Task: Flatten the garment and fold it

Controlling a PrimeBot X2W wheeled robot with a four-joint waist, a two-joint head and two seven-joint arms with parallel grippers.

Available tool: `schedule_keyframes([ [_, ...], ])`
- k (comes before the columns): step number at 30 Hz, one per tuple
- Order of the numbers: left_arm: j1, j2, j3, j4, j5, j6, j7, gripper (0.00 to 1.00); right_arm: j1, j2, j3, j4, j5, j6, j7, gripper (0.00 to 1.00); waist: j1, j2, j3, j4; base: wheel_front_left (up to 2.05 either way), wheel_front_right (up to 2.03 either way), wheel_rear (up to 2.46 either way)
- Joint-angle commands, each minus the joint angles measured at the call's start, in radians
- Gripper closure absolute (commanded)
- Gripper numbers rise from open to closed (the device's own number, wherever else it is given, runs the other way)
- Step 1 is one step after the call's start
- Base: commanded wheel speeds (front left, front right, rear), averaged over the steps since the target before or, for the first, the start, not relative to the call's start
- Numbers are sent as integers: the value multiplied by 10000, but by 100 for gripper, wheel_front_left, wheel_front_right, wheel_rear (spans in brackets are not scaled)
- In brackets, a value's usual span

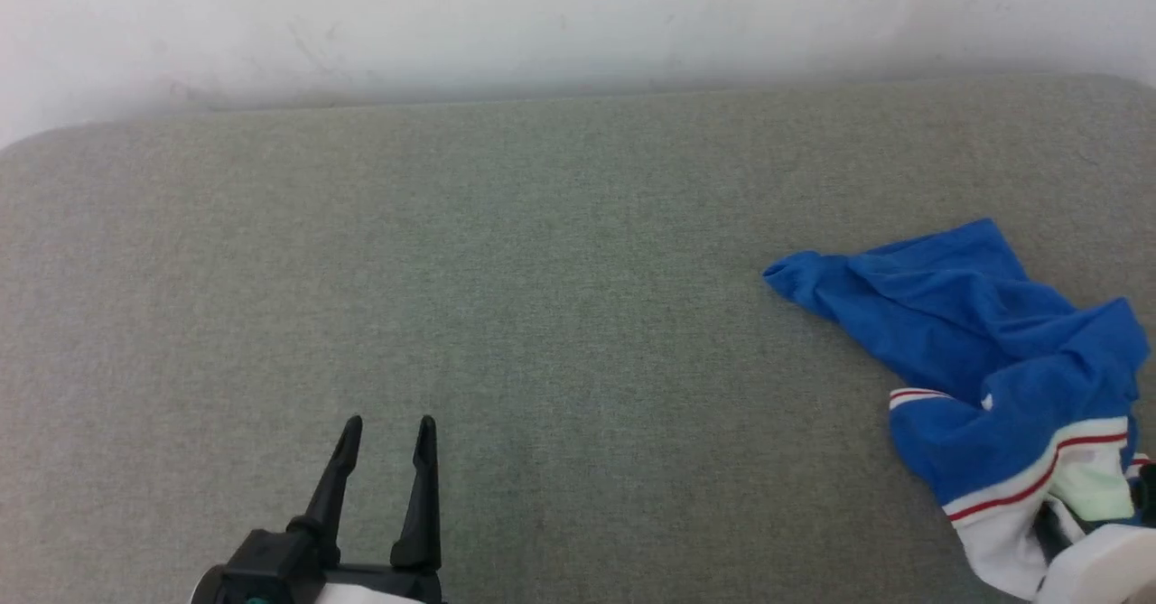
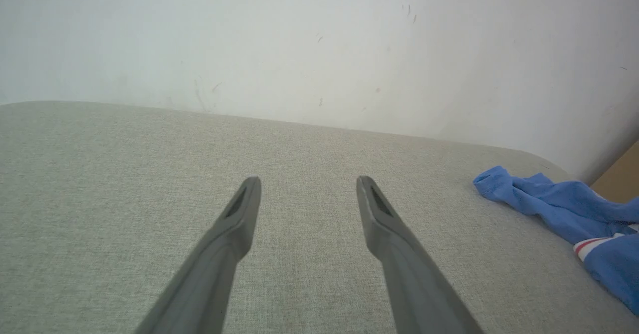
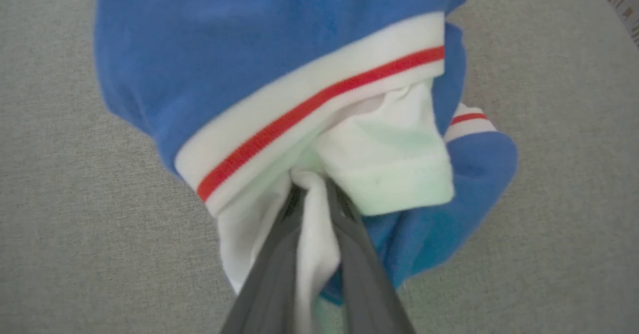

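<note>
The garment point(image 1: 984, 351), a bright blue jersey with white sleeves and thin red stripes, lies crumpled at the right side of the grey cushion. In the right wrist view my right gripper point(image 3: 314, 186) is shut on a white fold of the garment point(image 3: 279, 74), cloth pinched between its two fingers. The head view shows that arm's pale wrist point(image 1: 1097, 568) at the lower right corner, in front of the cloth. My left gripper point(image 1: 389, 423) stands open at the lower left, far from the shirt, nothing between its fingers. The left wrist view has the open left gripper point(image 2: 308, 180) and the garment point(image 2: 559, 204) off to the right.
The grey fabric cushion point(image 1: 506, 315) spreads wide to the left of the shirt. A white wall point(image 1: 578, 17) runs along its far edge. A tan patch of floor or box point(image 2: 621, 179) shows past the cushion's right end.
</note>
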Motion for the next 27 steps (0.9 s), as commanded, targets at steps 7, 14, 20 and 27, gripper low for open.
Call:
schedule_keyframes([
  [7,-157,100,-13,-96,-10,10,100,0,-928,-26,707,-644,-85,-7,-421,0,0,-1,-104,-181,0,0,0],
  [14,-239,-30,-116,-116,-34,33,42,0,-2323,-649,1161,-2516,245,-7,642,0,0,-1,106,132,0,0,0],
  [20,-501,-92,-162,-106,0,-1,-22,0,-3515,-1228,1344,-1710,-44,-7,2095,0,0,-1,779,607,0,0,0],
  [27,-928,-179,-206,-37,28,-109,-87,0,-4556,-1821,2120,-147,-217,-7,3181,0,0,-1,1652,1030,0,0,0],
])
